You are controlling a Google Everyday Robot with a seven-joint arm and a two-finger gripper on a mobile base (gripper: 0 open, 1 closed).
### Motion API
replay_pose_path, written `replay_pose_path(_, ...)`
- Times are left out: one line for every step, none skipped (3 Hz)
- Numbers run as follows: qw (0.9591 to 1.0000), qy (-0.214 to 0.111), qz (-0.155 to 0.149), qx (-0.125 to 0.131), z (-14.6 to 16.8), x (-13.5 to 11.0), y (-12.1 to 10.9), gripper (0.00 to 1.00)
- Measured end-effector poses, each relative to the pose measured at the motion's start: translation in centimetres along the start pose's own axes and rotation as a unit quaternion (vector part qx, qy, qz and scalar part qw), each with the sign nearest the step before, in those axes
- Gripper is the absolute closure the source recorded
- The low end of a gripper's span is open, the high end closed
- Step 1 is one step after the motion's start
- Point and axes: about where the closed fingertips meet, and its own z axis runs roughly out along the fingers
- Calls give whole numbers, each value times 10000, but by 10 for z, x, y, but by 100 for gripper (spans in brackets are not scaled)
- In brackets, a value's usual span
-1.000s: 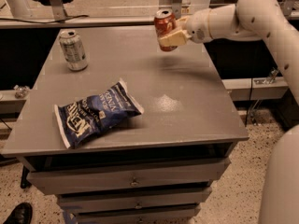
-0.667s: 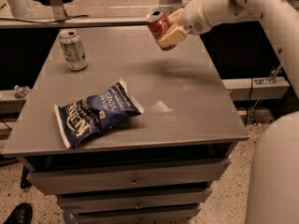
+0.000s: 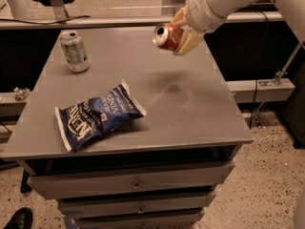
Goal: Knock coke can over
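Gripper (image 3: 185, 31), above the far right of the grey table (image 3: 200, 113), is clamped on the coke can (image 3: 167, 37), held tilted off the surface with its silver top facing left, while a silver can (image 3: 75, 51) stands far left, a blue chip bag (image 3: 97, 114) lies front left, and speckled floor (image 3: 267, 180) surrounds the drawers (image 3: 136, 185).

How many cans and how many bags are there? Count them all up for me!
Cans: 2, the red coke can, held tipped in the claw above the far side of the table, and the silver can standing on the table.
Bags: 1, the blue chip bag lying on the table.
Total: 3
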Motion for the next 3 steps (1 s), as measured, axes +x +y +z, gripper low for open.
replay_pose_path(9896,767,-1217,23,-4,-1,22,100)
replay_pose_path(9700,1224,-2096,-111,6,1,55,100)
replay_pose_path(9539,1232,-2692,-491,25,3,95,100)
